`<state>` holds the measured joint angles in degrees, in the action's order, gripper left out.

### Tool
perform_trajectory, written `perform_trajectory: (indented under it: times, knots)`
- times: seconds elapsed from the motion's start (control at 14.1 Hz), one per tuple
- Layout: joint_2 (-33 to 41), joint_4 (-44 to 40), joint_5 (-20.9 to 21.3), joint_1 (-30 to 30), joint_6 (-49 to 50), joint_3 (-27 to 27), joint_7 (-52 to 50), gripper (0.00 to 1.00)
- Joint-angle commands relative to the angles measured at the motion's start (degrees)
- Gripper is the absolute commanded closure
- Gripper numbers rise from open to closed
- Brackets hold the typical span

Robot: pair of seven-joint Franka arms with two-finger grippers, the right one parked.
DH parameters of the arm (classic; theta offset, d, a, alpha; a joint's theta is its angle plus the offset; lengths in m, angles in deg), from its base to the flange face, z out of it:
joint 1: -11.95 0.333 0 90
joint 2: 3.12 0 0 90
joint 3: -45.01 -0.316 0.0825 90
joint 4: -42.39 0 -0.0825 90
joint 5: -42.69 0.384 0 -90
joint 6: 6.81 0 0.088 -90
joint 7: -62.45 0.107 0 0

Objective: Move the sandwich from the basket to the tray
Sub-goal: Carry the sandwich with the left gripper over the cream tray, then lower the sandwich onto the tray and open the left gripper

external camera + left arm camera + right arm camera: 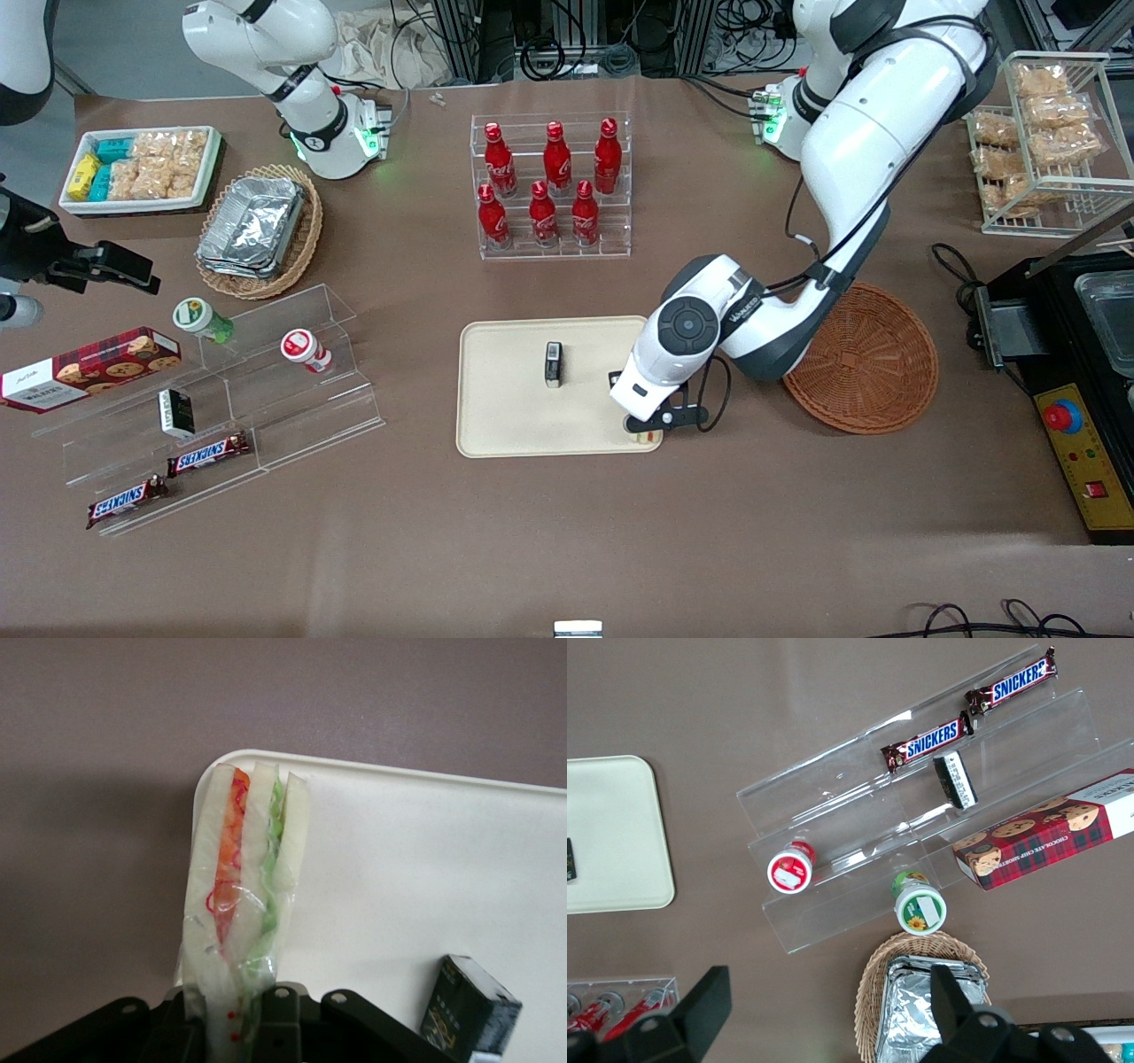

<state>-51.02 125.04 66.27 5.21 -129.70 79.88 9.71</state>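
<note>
My left gripper (644, 431) hangs low over the corner of the beige tray (505, 416) that is nearest the front camera and toward the working arm's end. It is shut on the sandwich (245, 877), a wrapped wedge with pale bread and orange-red and green filling. In the left wrist view the black fingers (282, 1019) clamp the wedge's narrow end, and its wide end points at the tray's rounded corner (372, 859). In the front view only a sliver of the sandwich (643, 436) shows under the hand. The reddish-brown basket (873, 363) lies empty beside the tray, toward the working arm's end.
A small dark box (553, 364) stands on the tray's middle. A clear rack of red bottles (550, 186) stands farther from the front camera than the tray. Clear stepped shelves with snacks (221, 399) and a tan basket of foil containers (257, 230) lie toward the parked arm's end.
</note>
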Motion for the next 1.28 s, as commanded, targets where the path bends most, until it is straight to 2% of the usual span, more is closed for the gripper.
perform_trajectory:
  times: [0.0, 0.07, 0.14, 0.21, 0.35, 0.78, 1.21]
  knots:
    - [-2.2, -1.7, 2.3, -0.9, -0.7, -0.3, -1.8, 0.91]
    - [-2.3, -1.7, 2.5, -0.9, -0.7, -0.3, -1.9, 0.84]
    - [-2.2, -1.7, 2.5, -0.8, -0.7, -0.3, -2.0, 0.65]
    - [-2.0, -1.7, 2.4, -0.8, -0.6, -0.3, -1.9, 0.62]
    - [-1.9, -1.8, 2.5, -0.7, -0.6, -0.4, -1.8, 0.00]
    - [1.6, -1.6, 2.0, -0.1, 2.3, -0.3, -1.9, 0.00]
    - [15.7, -1.2, -0.2, 3.8, 25.2, -0.2, -1.1, 0.00]
